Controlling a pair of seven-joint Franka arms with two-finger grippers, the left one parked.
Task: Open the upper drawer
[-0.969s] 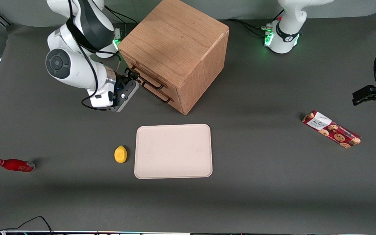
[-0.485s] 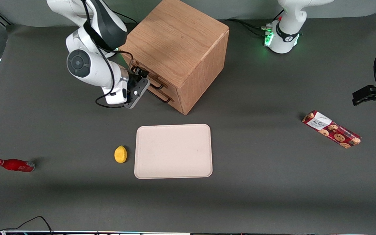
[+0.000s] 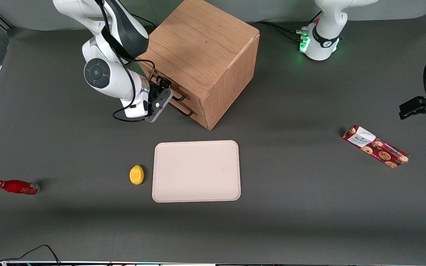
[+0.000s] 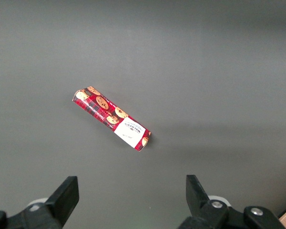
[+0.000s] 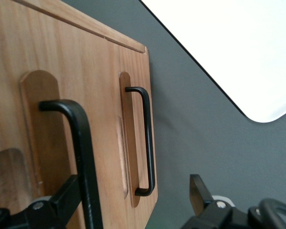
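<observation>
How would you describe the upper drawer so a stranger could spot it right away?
Find the oak cabinet. On its face by the pincer are two black bar handles. The upper drawer is the topmost; the pincer sits at its handle, not the bottom drawer's handle.

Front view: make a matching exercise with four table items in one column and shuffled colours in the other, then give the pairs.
Things:
1. lemon
2. tray
3. bottle
4. cabinet

Colours:
A. plain red
B. oak brown
C. yellow
D. pale cream

Pairs: 1-C, 2-D, 3-A, 4-B

The gripper is at the cabinet's upper drawer, by its handle.
</observation>
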